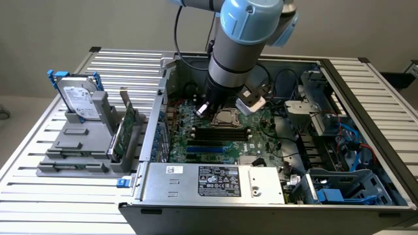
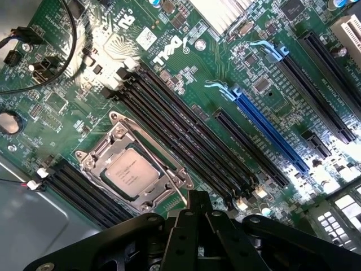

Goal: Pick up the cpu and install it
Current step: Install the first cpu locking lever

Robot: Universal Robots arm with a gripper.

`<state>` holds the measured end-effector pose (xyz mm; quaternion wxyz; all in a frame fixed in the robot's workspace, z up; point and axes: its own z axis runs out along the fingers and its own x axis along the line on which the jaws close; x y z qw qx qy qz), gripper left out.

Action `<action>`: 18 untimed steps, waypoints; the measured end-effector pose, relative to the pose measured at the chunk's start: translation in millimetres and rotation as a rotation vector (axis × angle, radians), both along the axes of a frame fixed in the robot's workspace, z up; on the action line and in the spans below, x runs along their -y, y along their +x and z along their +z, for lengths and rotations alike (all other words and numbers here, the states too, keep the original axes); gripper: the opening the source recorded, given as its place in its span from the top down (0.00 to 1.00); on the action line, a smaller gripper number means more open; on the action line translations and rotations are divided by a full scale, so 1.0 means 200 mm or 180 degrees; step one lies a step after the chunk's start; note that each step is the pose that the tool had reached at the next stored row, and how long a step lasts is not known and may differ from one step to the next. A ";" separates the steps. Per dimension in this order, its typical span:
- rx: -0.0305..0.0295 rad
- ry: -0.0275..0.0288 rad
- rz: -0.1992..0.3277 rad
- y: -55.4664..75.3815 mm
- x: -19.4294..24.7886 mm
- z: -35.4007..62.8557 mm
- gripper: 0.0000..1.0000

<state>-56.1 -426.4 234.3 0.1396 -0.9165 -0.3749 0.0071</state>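
The cpu [image 2: 128, 172] is a small silver-grey square chip lying flat inside the metal socket frame [image 2: 107, 144] on the green motherboard [image 2: 186, 84]; nothing holds it. In the exterior view the cpu [image 1: 226, 117] sits in the middle of the open computer case, just below the arm's wrist. My gripper [image 1: 207, 110] hangs low over the board right beside the socket. In the wrist view the gripper [image 2: 198, 199] appears as a black body close to the socket's edge, apart from the chip.
Black memory slots [image 2: 186, 141] run beside the socket, and a blue slot [image 2: 271, 132] lies further off. The case walls [image 1: 163, 98] enclose the board. Outside, at the exterior view's left, a grey stand [image 1: 81, 147] holds a hard drive [image 1: 80, 100] and a green card [image 1: 124, 129].
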 end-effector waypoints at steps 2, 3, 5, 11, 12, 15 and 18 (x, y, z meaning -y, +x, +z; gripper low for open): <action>-0.0001 0.0000 -0.0021 -0.01 -0.002 -0.008 0.89; -0.0002 0.0000 -0.0029 -0.01 -0.003 -0.012 0.89; -0.0005 0.0000 -0.0047 -0.01 -0.006 -0.022 0.89; -0.0012 0.0000 -0.0104 -0.03 -0.026 -0.064 0.89; -0.0013 0.0000 -0.0114 -0.03 -0.031 -0.072 0.89; -0.0017 0.0000 -0.0146 -0.03 -0.042 -0.095 0.89; -0.0021 0.0000 -0.0170 -0.04 -0.048 -0.113 0.89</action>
